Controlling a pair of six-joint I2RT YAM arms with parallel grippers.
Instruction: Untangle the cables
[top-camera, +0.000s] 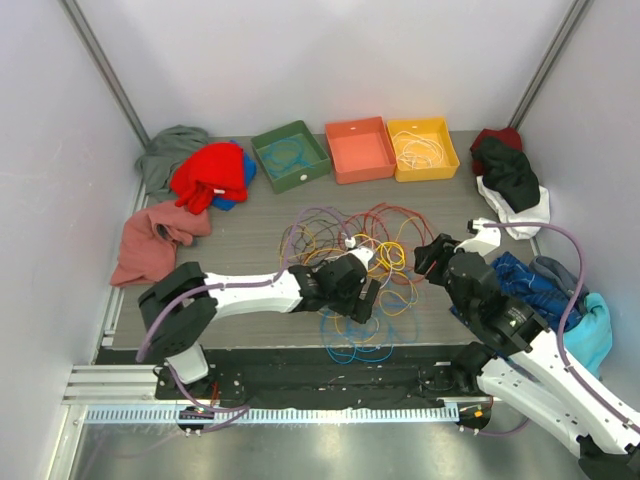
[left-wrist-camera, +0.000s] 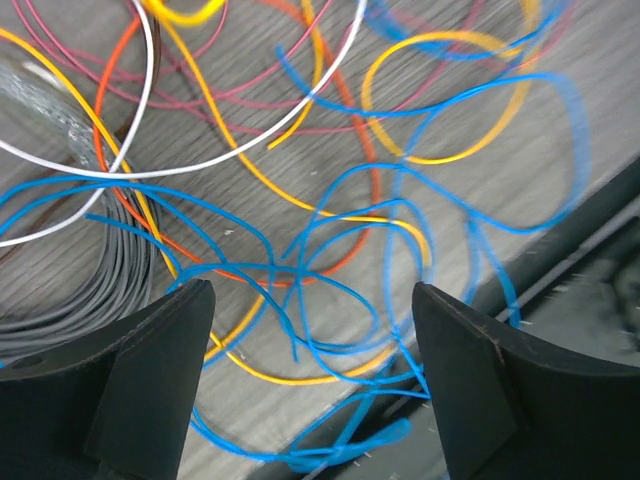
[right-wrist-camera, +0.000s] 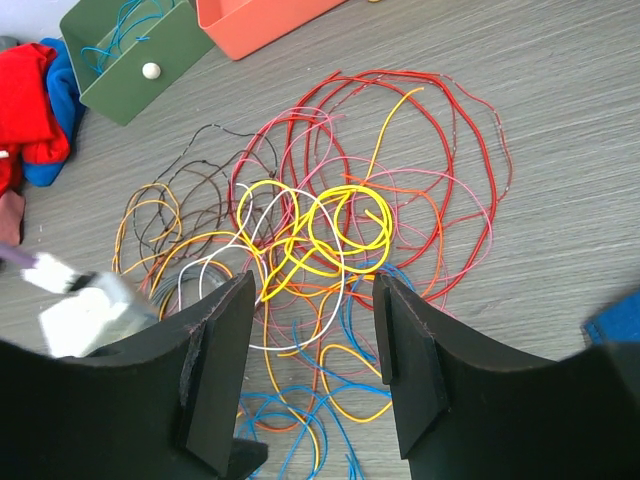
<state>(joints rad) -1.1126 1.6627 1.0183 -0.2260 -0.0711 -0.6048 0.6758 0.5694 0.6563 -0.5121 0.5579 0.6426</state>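
Observation:
The cables (top-camera: 372, 240) lie in one loose tangle mid-table: red, pink, yellow, orange, white, brown and blue strands crossing each other. My left gripper (top-camera: 362, 305) hangs open over the tangle's near side, close to the table's front edge. In the left wrist view its fingers (left-wrist-camera: 175, 340) straddle blue cable loops (left-wrist-camera: 340, 260) and grip nothing. My right gripper (top-camera: 428, 258) is open at the tangle's right edge. From the right wrist, a bright yellow coil (right-wrist-camera: 330, 230) lies just beyond the right gripper (right-wrist-camera: 312, 300), and nothing is held.
Three bins stand at the back: green (top-camera: 300, 180) with a blue cable inside, orange (top-camera: 358, 176), and yellow (top-camera: 428, 176) with pale cables. Clothes are heaped at the left (top-camera: 210, 172), back right (top-camera: 510, 180) and right (top-camera: 540, 285). A black strip (top-camera: 250, 352) edges the table front.

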